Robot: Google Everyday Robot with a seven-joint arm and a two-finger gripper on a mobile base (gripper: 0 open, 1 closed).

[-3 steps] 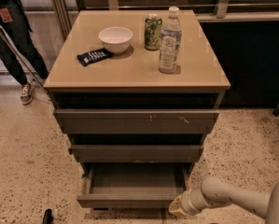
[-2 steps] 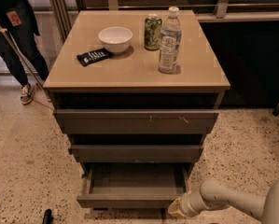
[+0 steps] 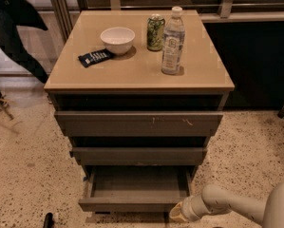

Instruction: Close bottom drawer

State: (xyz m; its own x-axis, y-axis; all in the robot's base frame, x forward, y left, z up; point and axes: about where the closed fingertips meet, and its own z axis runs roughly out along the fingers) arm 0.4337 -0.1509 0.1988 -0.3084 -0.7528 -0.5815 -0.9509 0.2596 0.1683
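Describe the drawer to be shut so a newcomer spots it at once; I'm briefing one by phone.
Find the tan-topped cabinet carrying a white bowl. Of its three grey-brown drawers, the bottom drawer is lowest and narrowest, pulled out so its inside shows, unlike the two wider ones above; the pincer sits at its front right corner.

1. The bottom drawer stands pulled well out of the cabinet.
2. The gripper sits low, just beside that drawer's front right corner.
3. The middle drawer and the scratched top drawer stick out less.
4. The cabinet top holds a white bowl, a green can, a water bottle and a dark packet.
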